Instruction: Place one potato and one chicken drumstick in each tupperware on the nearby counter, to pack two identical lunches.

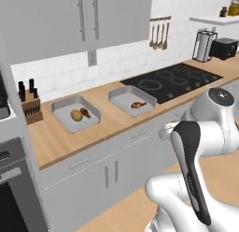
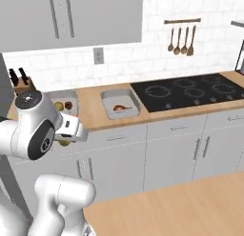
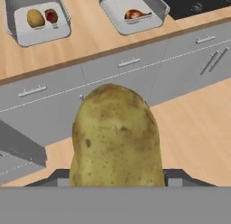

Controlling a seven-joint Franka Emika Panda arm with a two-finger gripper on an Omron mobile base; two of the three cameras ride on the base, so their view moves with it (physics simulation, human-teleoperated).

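A large yellow-brown potato [image 3: 116,137] stands upright in my gripper [image 3: 116,175], whose jaws are shut on it, in front of the grey cabinet fronts and below the counter [image 1: 107,122]. The right base view shows this potato [image 2: 64,142] under my hand. The left tupperware [image 1: 60,105] holds a potato [image 1: 76,115] and a chicken drumstick [image 1: 85,112]. The right tupperware [image 1: 122,93] holds one drumstick [image 1: 137,105]. In the hand view both tupperwares [image 3: 11,21] [image 3: 110,13] lie ahead, at the top of the picture.
A black stovetop [image 1: 172,81] lies right of the right tupperware. A wooden knife block [image 1: 30,107] stands left of the left one. A paper towel holder [image 1: 201,46] and a toaster [image 1: 224,47] stand far right. Utensils [image 1: 158,34] hang on the wall.
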